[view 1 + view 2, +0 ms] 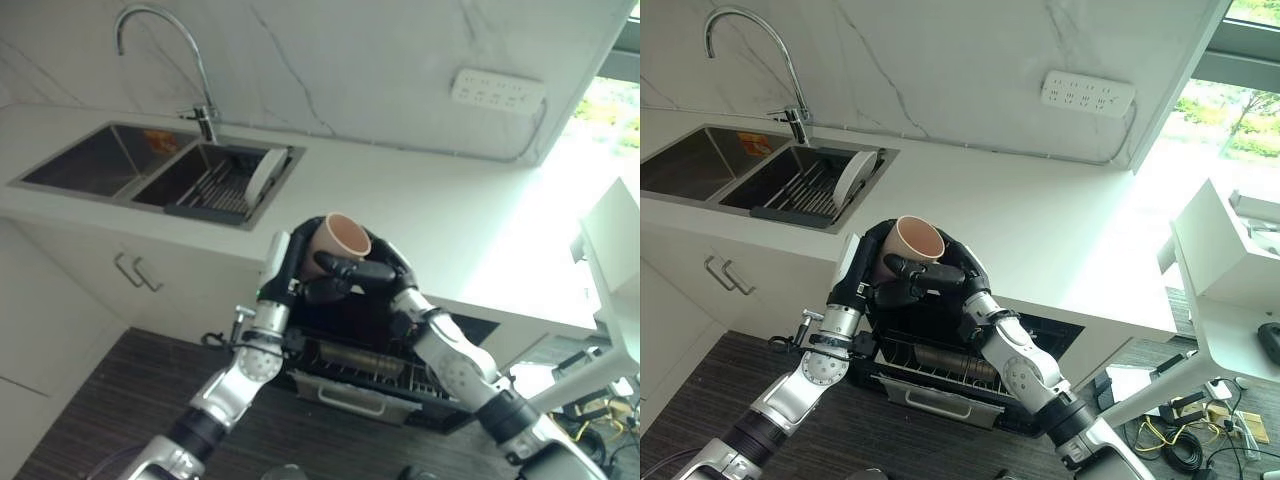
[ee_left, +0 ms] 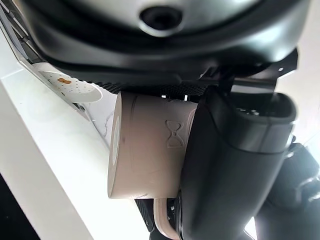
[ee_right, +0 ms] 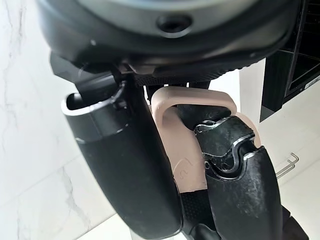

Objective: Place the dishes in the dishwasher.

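A beige mug (image 1: 340,240) is held up in front of the counter edge, mouth tilted upward, between both hands. My left hand (image 1: 287,268) wraps its side from the left; in the left wrist view the thumb (image 2: 230,165) lies against the mug's wall (image 2: 150,150). My right hand (image 1: 378,272) is curled across the front, and in the right wrist view my left thumb passes through the mug's handle (image 3: 192,100). Below the hands the dishwasher (image 1: 372,372) stands open with its dark rack pulled out. A white plate (image 1: 265,172) leans upright in the sink's drying rack.
A double steel sink (image 1: 120,160) with a curved tap (image 1: 165,40) sits at the counter's left. The white counter (image 1: 450,220) runs right to a window. A power strip (image 1: 497,92) is on the wall. White furniture (image 1: 615,260) stands at the right.
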You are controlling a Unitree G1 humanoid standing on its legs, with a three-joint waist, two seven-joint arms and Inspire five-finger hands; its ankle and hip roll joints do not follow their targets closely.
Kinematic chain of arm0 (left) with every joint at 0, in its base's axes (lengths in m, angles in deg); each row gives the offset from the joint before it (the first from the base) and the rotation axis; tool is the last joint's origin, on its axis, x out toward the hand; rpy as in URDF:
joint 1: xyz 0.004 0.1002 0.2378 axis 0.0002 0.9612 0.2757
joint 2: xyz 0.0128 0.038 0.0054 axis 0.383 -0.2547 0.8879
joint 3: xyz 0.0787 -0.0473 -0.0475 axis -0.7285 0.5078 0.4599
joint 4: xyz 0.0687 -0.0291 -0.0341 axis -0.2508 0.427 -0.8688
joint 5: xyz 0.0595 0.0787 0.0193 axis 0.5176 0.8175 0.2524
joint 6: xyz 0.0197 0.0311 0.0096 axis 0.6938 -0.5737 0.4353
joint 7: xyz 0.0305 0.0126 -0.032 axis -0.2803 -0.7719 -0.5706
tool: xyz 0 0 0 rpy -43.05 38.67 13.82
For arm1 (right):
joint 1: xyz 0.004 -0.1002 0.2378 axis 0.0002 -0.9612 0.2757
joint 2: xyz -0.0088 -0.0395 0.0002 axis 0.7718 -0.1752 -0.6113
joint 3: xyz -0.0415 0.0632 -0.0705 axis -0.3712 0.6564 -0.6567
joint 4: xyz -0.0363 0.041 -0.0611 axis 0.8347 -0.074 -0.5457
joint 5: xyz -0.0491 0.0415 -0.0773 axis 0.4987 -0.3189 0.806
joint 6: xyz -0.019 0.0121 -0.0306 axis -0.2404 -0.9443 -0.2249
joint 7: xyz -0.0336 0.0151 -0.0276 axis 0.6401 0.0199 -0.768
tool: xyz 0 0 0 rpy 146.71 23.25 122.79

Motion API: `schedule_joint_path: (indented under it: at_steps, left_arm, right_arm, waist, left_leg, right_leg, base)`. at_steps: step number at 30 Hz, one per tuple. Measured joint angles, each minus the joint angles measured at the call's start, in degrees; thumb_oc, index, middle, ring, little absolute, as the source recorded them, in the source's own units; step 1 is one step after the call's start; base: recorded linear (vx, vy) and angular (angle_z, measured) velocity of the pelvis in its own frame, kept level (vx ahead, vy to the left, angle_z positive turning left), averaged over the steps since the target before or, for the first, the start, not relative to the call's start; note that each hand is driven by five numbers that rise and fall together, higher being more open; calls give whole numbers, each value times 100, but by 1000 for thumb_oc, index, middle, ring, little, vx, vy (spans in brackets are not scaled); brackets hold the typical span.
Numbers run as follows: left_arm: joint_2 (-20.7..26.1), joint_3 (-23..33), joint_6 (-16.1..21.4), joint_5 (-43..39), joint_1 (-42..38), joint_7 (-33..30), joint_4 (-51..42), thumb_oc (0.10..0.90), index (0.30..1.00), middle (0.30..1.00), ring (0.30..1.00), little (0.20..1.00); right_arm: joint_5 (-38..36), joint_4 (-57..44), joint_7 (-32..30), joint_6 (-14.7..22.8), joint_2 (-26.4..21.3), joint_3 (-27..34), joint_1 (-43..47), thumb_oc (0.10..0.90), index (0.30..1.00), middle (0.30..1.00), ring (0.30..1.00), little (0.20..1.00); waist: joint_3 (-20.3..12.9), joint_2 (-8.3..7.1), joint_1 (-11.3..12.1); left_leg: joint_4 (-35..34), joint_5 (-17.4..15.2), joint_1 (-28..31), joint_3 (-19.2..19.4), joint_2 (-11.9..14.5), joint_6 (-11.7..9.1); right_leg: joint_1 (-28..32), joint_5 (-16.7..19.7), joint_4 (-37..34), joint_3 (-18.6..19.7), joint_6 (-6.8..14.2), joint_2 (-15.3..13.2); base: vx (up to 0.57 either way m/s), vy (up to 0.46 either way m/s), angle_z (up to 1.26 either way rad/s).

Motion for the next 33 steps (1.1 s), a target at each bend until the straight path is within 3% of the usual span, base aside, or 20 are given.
schedule_joint_path:
  at_steps: [6, 10, 15, 18, 22, 27, 33]
  left_arm:
    - [183, -52, -152, -224, -96, 535, 14, 800, 900, 900, 900, 900]
    - [419, -38, -562, -708, -353, 1673, -15, 800, 900, 900, 900, 900]
    - [781, 3, -1382, -1098, -497, 3118, -392, 800, 900, 900, 900, 900]
    - [1019, 2, -1624, -1369, -591, 3777, -493, 800, 900, 900, 900, 900]
    - [1456, 266, -1620, -1246, -603, 3981, -959, 800, 900, 900, 900, 900]
    - [1737, 1159, -1206, -935, -33, 4198, -1653, 800, 900, 900, 900, 900]
    - [1740, 1239, -820, -637, 277, 3960, -1750, 800, 900, 900, 900, 900]
  right_arm:
    - [-153, 163, -102, 103, -13, -14, -18, 400, 300, 300, 300, 300]
    - [-294, 179, -403, 131, -56, 1, -173, 400, 300, 300, 300, 300]
    - [-564, 170, -557, 260, -136, -6, -588, 400, 300, 300, 300, 300]
    - [-632, 157, -568, 262, -265, -56, -684, 400, 300, 300, 300, 300]
    - [-823, -168, -589, 371, -326, -54, -724, 400, 300, 300, 300, 300]
    - [-980, -628, -397, 536, -205, -34, -816, 400, 300, 300, 300, 300]
    - [-1253, -773, -337, 567, -162, -35, -988, 400, 300, 300, 300, 300]
  waist:
    - [-5, 7, -79]
    - [-31, 62, -168]
    - [-73, 188, -269]
    - [-74, 226, -301]
    - [-68, 277, -273]
    - [-66, 321, -219]
    - [-66, 337, -68]
  left_leg:
    - [30, -6, -8, 0, -1, 10]
    - [38, -10, -10, 18, 2, 16]
    - [42, -7, -111, 16, 2, 22]
    - [39, -7, -183, 10, 5, 22]
    - [29, 0, -211, -19, 3, 17]
    - [8, -12, -207, -131, -7, 15]
    - [22, -12, -288, -236, -21, 8]
  right_leg:
    - [1, 2, 17, -3, 0, -15]
    - [-4, 7, 13, 0, -6, -21]
    - [-81, 18, 23, -13, -12, -30]
    - [-78, 20, 40, -65, -12, -39]
    - [-63, 20, 53, -140, -11, -60]
    - [21, -60, 63, -240, 16, -74]
    - [12, -115, 121, -330, 21, -104]
  base:
    - [-2, 2, 1]
    - [0, 0, 0]
    - [0, 0, 0]
    - [7, 3, 5]
    - [-5, -8, 8]
    - [4, -8, 13]
    - [8, -1, 10]
